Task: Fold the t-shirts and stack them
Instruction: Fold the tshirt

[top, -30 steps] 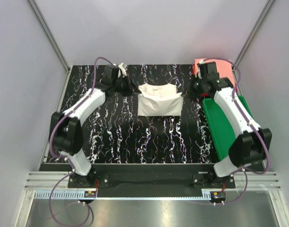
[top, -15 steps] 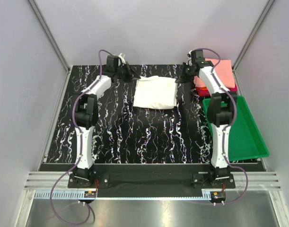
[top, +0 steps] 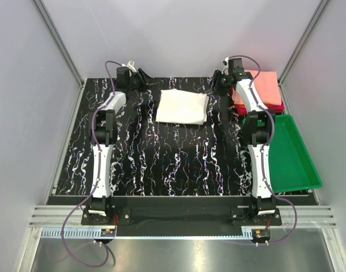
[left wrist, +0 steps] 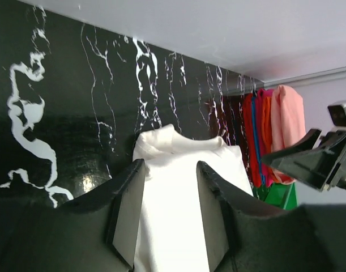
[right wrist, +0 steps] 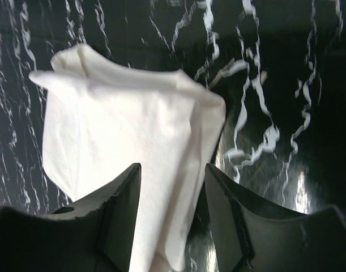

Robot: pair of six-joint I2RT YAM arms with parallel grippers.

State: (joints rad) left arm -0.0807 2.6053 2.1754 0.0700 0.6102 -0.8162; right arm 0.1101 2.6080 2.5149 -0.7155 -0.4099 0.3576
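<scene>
A folded cream-white t-shirt (top: 182,106) lies flat on the black marbled table (top: 150,158), towards the back. My left gripper (top: 142,74) is just off its back left corner, and my right gripper (top: 216,80) just off its back right corner. In the left wrist view the left gripper (left wrist: 170,164) is open, with the white t-shirt (left wrist: 184,187) lying beyond the gap. The right gripper (right wrist: 173,167) is open too, over the edge of the t-shirt (right wrist: 122,130). Neither holds anything. A stack of folded t-shirts (top: 264,89), salmon-pink on top of red, sits at the back right.
A green plastic tray (top: 290,156) stands along the right edge, in front of the stack. In the left wrist view the stack (left wrist: 272,130) shows pink, orange and red layers. Grey walls close the table at the back and sides.
Both arms have stretched to the table's back, folding the white t-shirt over and laying it flat. Both grippers have opened and let go of it.
</scene>
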